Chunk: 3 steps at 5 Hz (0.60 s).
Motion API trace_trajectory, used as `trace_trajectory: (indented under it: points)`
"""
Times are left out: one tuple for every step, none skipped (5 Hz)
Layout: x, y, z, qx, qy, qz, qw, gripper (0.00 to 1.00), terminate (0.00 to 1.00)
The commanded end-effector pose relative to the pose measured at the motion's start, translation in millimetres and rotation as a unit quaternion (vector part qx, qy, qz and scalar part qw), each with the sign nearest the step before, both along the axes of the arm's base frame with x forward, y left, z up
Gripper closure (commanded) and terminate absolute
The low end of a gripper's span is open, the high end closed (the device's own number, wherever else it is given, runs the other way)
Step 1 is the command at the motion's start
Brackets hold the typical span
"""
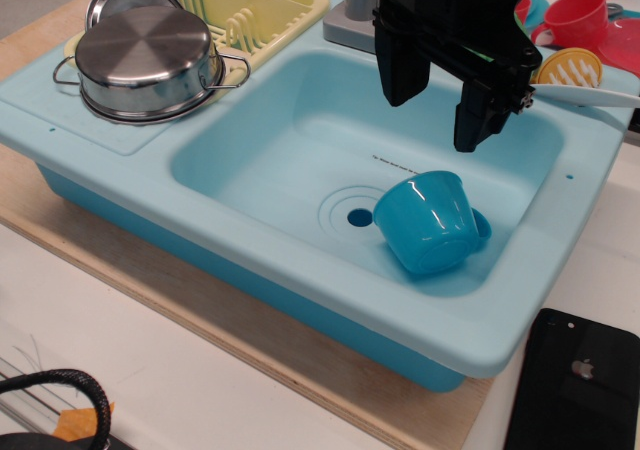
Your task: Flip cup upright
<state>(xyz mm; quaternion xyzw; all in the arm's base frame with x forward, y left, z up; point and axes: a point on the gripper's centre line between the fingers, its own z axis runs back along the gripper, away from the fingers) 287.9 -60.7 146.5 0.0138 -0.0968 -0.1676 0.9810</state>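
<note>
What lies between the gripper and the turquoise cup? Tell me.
Nothing: in the only view, just bare sink wall separates the gripper, hanging with jaws apart, from the cup lying tipped on the basin floor beside the drain.

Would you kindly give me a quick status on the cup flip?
Gripper open, empty, above the sink. Cup on its side in the basin near the drain, not upright. Nothing between them.

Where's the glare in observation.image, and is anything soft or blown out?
observation.image: small specular streaks on the cup lying in the sink, radial glare on the steel pot; gripper is near-black with detail crushed; the cup casts a soft shadow on the basin floor; focus is mildly soft overall, with the red cup at the back slightly blurred.
</note>
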Motion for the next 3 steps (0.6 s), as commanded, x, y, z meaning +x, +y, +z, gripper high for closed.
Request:
trace_trajectory:
  points:
    - [0.0, 0.0, 0.0, 0.0, 0.0, 0.0, 1.0, 0.0, 0.0]
    - [-1.5, -1.9, -3.4, -0.037, 0.028, -0.001, 0.9989, 0.0, 0.0]
    - [-1.5, -1.2, -8.0, -0.057, 0.076, 0.007, 0.9954, 0.0, 0.0]
